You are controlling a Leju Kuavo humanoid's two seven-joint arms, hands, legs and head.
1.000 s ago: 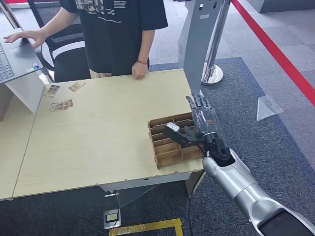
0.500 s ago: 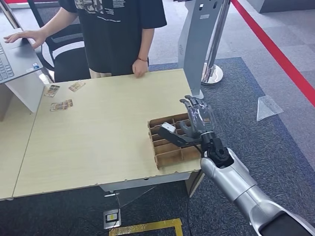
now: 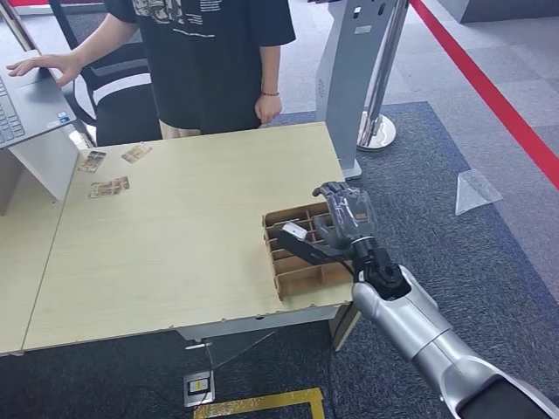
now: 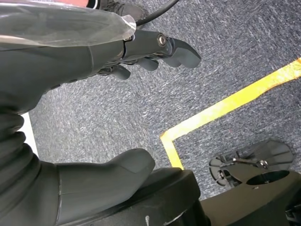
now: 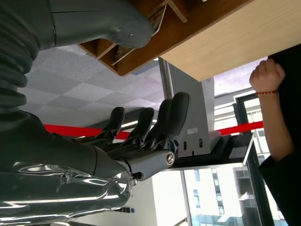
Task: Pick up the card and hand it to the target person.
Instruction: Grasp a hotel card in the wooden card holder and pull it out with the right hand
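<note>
My right hand (image 3: 337, 223) hovers over a brown wooden divided tray (image 3: 298, 278) at the table's front right corner. Its fingers bend down over the tray's far side and its thumb reaches left across the compartments. In the right wrist view the thumb (image 5: 106, 23) lies just above a white-edged card (image 5: 158, 19) that stands in one compartment, and the fingers (image 5: 156, 120) are apart from it with nothing between. A person in a black T-shirt (image 3: 210, 52) stands at the far edge. My left hand (image 4: 71, 56) hangs above the carpet, fingers apart and empty.
Three loose cards (image 3: 108, 187) lie at the table's far left. An open laptop (image 3: 26, 105) sits on a stand there, with the person's hand on it. A grey post base (image 3: 377, 131) and red barrier belt (image 3: 500, 105) are to the right.
My right hand has sunk and tipped forward over the tray, thumb shifting left. The person's hand has lifted off the table's far edge and moved right.
</note>
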